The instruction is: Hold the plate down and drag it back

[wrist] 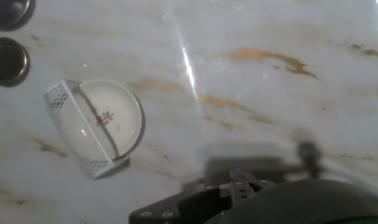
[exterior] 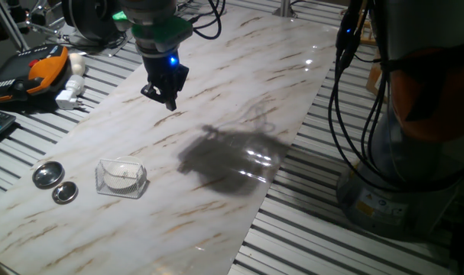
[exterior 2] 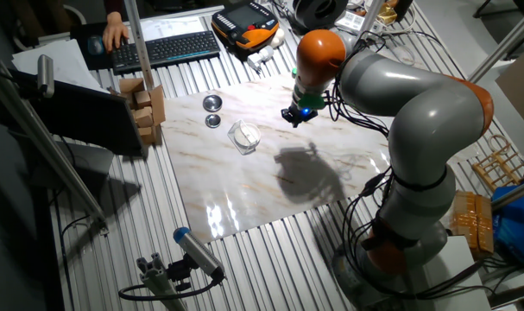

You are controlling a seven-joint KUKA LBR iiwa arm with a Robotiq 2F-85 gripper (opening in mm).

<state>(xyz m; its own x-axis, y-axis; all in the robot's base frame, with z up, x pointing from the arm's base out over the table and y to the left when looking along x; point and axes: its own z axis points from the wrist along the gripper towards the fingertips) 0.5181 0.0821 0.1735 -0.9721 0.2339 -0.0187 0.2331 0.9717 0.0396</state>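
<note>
The plate [wrist: 119, 118] is a small round white dish with a tiny speckled mark at its centre. It lies flat on the marble board, and the clear wire-framed box [wrist: 73, 138] overlaps its left part. In one fixed view the plate [exterior: 124, 175] sits at the front left, within the box's outline. My gripper [exterior: 169, 101] hangs above the board well behind and to the right of it, apart from it, with its fingers together and empty. In the other fixed view the gripper [exterior 2: 293, 116] is to the right of the plate [exterior 2: 245, 135]. The hand view shows only the gripper's dark body at the bottom.
Two shiny metal lids [exterior: 47, 175] [exterior: 65, 192] lie left of the box. An orange handheld device [exterior: 50, 66] and a white plug [exterior: 69, 95] lie off the board at the far left. Black cables [exterior: 340, 99] hang at the right. Cardboard boxes [exterior 2: 146, 105] stand beside the board.
</note>
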